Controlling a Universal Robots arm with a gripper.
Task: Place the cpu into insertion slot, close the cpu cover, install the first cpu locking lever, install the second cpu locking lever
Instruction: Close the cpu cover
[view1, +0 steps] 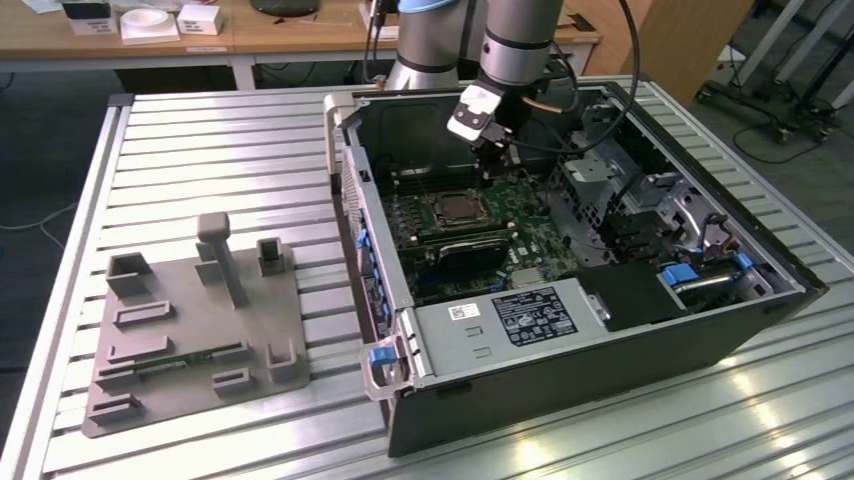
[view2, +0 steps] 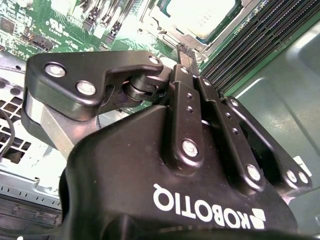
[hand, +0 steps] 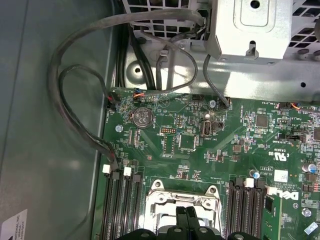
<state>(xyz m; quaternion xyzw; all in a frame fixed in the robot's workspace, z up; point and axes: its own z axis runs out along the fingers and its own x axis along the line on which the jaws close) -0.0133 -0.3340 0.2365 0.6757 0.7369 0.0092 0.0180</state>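
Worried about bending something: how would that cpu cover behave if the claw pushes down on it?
The cpu cover looks like thin sheet metal, so probably springy rather than rigid. It's a frame around the cpu, so pressure likely lands on its edges. The shiny surface may let the claw slip.

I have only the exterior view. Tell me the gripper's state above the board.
Observer: Shut. In the first wrist view the gripper shows both fingertips pressed together.
Operator: Report the cpu.
Observer: In the second wrist view the cpu lies flat, silver face up, just beyond the fingertips.
Operator: Now the cpu cover.
Observer: Same view: the cpu cover looks closed, its metal frame around the cpu.
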